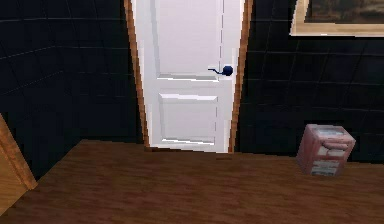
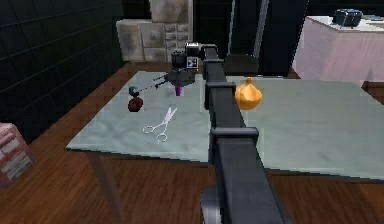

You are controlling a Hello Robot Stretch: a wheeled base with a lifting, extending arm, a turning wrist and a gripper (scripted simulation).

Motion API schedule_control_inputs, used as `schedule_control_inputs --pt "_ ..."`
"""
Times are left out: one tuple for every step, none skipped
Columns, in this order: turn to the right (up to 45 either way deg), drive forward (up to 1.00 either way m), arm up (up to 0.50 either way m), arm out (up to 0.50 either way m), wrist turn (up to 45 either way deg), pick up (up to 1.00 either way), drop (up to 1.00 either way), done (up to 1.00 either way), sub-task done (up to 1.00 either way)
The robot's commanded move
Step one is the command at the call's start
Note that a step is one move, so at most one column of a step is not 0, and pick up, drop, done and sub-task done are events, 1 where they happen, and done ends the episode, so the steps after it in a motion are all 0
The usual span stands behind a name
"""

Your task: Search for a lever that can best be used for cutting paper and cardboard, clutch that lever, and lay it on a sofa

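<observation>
Forward view, left to right: black tiled wall (image 1: 60, 70); white door (image 1: 186, 70) in a brown frame, with a dark blue handle (image 1: 222, 71) on its right side; pinkish box (image 1: 325, 150) on the wood floor (image 1: 150, 185); corner of a framed picture (image 1: 338, 15) at top right.

Arm side view, left to right: the pinkish box (image 2: 10, 152) at the edge, on the floor. Grey-green table (image 2: 310, 140). On it, a dark red round thing (image 2: 135, 101) with a thin stick. Just right of it lie the scissors (image 2: 160, 125), flat on the tabletop. Their long axis runs diagonally, with the loops at the lower-left end and the blades pointing up and right, toward my gripper (image 2: 176, 78). The gripper sits above the far part of the table, apart from the scissors, with a small purple thing (image 2: 180, 91) at its tip. I cannot tell whether it grips anything, nor how the fingers stand. My arm (image 2: 225, 125) crosses the table. An orange onion-shaped thing (image 2: 248, 94) stands just right of the arm. White counter (image 2: 335, 50) is at far right.
</observation>
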Motion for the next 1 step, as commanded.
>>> schedule_control_inputs --pt "0.0 0.0 0.0 0.0 9.0 0.0 0.0 0.0 0.0"
